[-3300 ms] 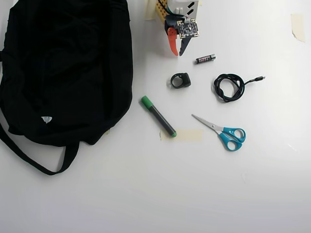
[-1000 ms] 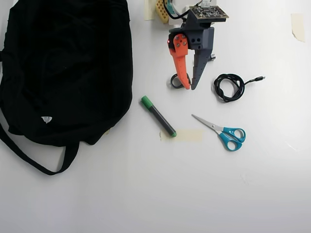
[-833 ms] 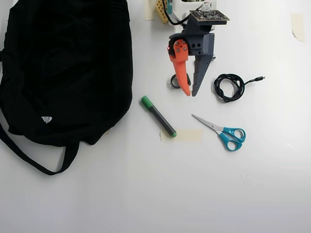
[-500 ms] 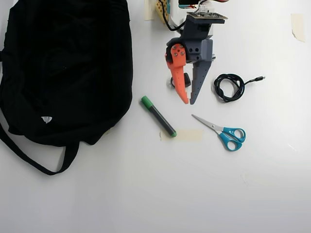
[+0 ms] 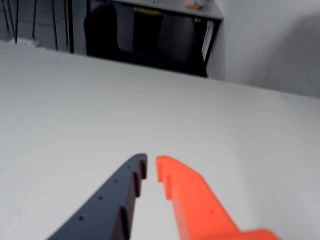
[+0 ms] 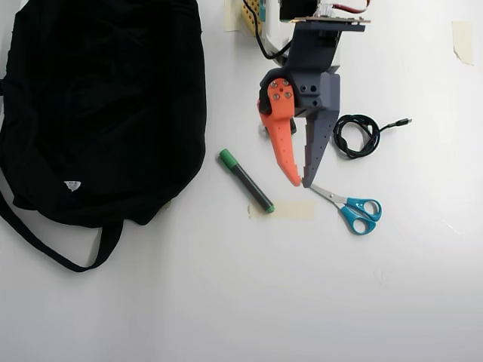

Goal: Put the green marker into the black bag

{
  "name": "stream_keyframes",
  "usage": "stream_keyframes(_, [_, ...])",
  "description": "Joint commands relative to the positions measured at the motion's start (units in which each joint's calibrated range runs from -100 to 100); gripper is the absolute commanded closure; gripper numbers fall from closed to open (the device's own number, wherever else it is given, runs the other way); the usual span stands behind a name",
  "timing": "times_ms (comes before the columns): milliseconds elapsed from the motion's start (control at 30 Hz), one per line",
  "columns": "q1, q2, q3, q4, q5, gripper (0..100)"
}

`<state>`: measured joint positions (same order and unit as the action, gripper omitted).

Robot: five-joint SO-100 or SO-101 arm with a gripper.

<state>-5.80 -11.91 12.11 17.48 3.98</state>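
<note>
**Gripper tips nearly together, holding nothing, right of the marker**

Wrist view: the gripper (image 5: 151,164) reaches up from the bottom edge, its dark grey finger on the left and its orange finger on the right. The tips stand almost together, with only a thin slit of white table (image 5: 100,110) between them, and nothing is caught in that slit. Neither tip can be seen touching any object; only bare table lies ahead of them, with dark furniture beyond its far edge.

Overhead view: the gripper (image 6: 300,182) points down the picture from the arm at the top edge, orange finger on the left, grey on the right. The fingers converge to tips that sit just apart, empty. The grey tip appears right by the blade points of the blue-handled scissors (image 6: 351,209), but is well above them. The green marker (image 6: 246,181) lies slantwise on the table, just left of the orange tip and clear of it, its lower end on a strip of tape (image 6: 296,210). The black bag (image 6: 98,105) fills the upper left, near the marker's cap. A coiled black cable (image 6: 355,135) lies right of the gripper.
</note>
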Motion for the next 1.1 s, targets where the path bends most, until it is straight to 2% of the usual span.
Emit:
stream_keyframes(0, [-0.6, 2.0, -3.9, -5.4, 0.0, 98])
stream_keyframes(400, [-1.3, 4.4, -3.9, -14.3, 0.0, 98])
stream_keyframes(1067, [0.9, 3.5, -3.8, -14.5, 0.3, 98])
